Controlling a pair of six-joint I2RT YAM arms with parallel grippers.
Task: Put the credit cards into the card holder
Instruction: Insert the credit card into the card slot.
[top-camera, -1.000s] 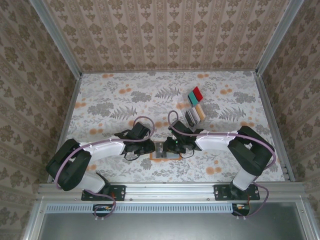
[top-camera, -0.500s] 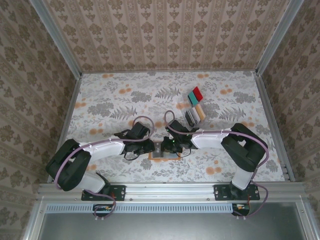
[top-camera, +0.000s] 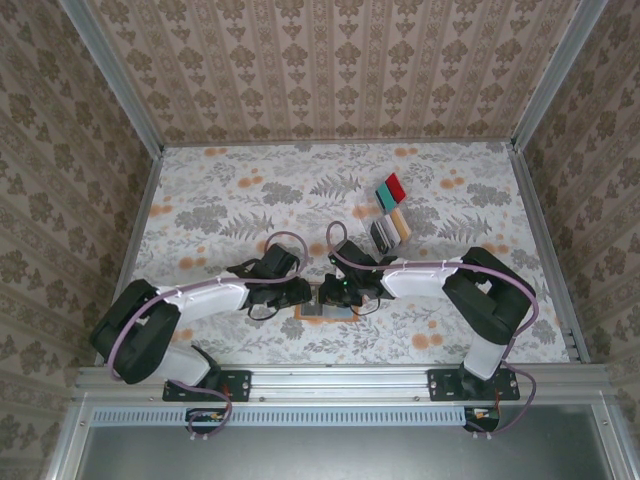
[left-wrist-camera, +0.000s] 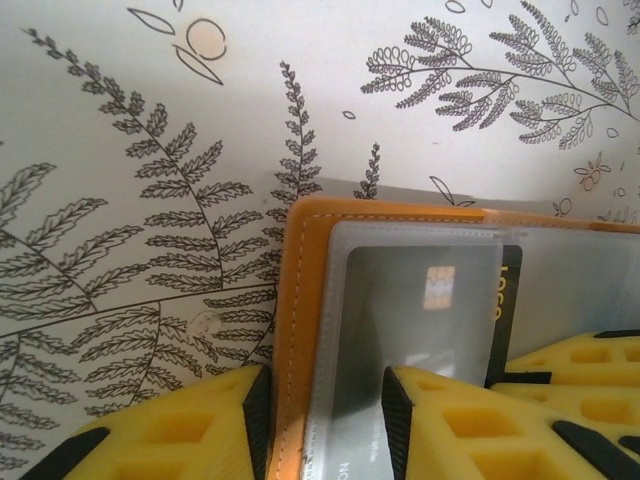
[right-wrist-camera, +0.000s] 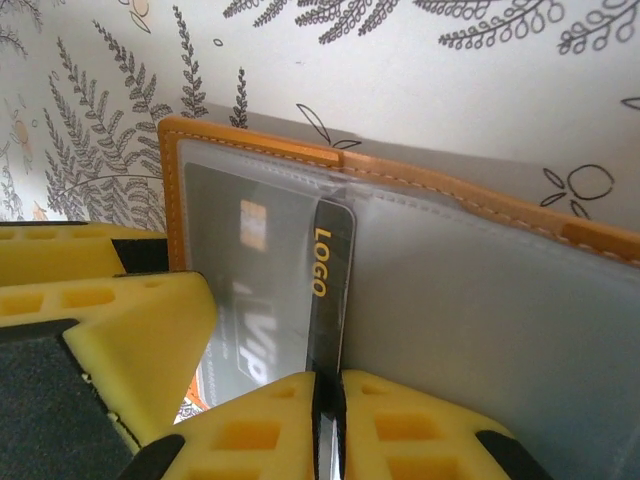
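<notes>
The orange card holder (top-camera: 329, 302) lies open on the table between my two grippers. In the left wrist view its stitched left edge (left-wrist-camera: 300, 300) and clear pocket run between my left gripper's (left-wrist-camera: 325, 410) jaws, which stand apart. My right gripper (right-wrist-camera: 326, 390) is shut on the near edge of a dark credit card (right-wrist-camera: 330, 270) marked LOGO. That card sits partly under the clear pocket of the holder (right-wrist-camera: 260, 150). More credit cards wait further back: red and teal (top-camera: 391, 189), beige and dark (top-camera: 391, 231).
The floral tablecloth (top-camera: 230, 200) covers the table, with patterned walls on three sides and a metal rail (top-camera: 340, 378) at the near edge. A yellow finger (right-wrist-camera: 130, 330) of the left gripper lies close beside the right gripper over the holder.
The right gripper has slid a little left over the holder with the dark card. The left gripper's jaws have widened.
</notes>
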